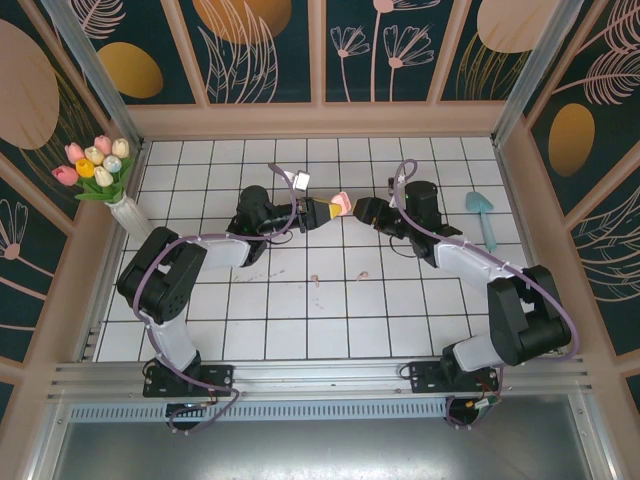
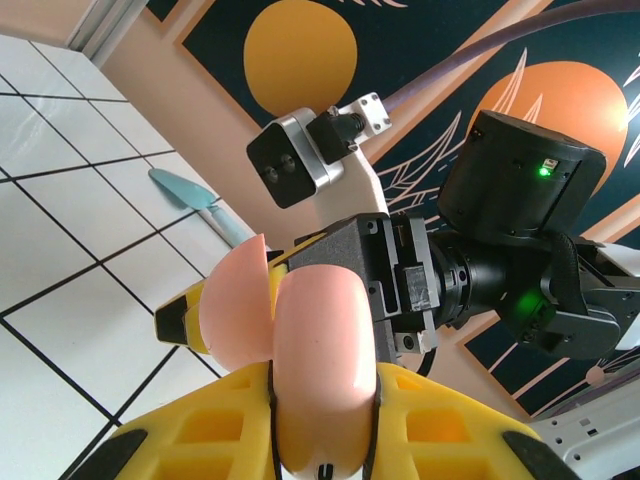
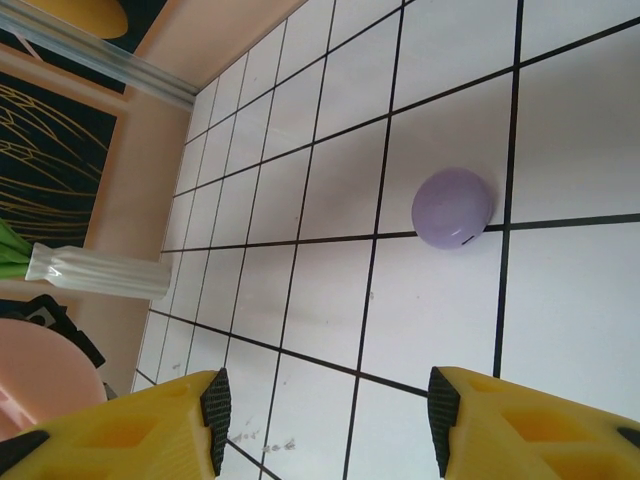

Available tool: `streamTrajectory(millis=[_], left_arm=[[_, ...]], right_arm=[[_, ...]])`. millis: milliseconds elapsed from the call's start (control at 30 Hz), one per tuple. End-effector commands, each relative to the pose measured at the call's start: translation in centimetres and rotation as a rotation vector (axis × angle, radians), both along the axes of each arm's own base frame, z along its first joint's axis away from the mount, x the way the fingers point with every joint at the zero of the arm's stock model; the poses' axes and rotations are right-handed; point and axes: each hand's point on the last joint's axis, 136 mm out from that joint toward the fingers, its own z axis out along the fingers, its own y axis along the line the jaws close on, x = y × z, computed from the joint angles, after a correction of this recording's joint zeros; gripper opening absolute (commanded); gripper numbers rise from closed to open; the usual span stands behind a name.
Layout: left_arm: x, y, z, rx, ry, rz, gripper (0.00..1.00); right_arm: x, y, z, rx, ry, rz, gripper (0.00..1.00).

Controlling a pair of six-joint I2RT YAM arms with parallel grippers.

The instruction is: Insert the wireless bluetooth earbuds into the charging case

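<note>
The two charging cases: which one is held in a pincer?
The pink case, clamped in the left pincer; the purple case lies free on the tiled floor.

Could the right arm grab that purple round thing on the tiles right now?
Probably yes: the right gripper is open, and the purple case lies on tiles ahead, nothing between them.

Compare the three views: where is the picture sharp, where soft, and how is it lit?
Top external: even light, faint shadows on the tiled floor. Left wrist: the pink case, close to the lens, looks soft. Right wrist: the purple case is sharp.
</note>
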Motion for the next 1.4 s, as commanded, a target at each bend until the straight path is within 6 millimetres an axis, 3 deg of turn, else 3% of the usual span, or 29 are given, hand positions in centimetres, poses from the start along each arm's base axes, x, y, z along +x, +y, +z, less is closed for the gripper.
streamTrajectory(millis=[0,167,300,567,1367], left_arm=[[-0.9,0.2,2.1,-0.027,-0.097,-0.021,0.08],[-0.9,0.0,2.6,-0.038,-0.105,-0.035,0.07],[-1.1,-0.1,3.0,-0.057,-0.097,-0.057,0.07],[-1.7,-0.3,3.7,-0.097,-0.076,-0.115,0.07],[-1.6,-0.5,2.7,-0.071,-0.054,-0.119,0.07]], right_arm=[[-1.2,-0.6,1.8,0.054,-0.018,-0.013,0.56],[-3.6,-0.2,4.6,0.172,-0.085,0.038,0.57],[-4.5,0.0,5.7,0.162,-0.148,0.089,0.55],[-4.0,0.5,5.9,0.126,-0.185,0.129,0.47],[-3.9,1.4,8.7,0.149,-0.253,0.184,0.44]])
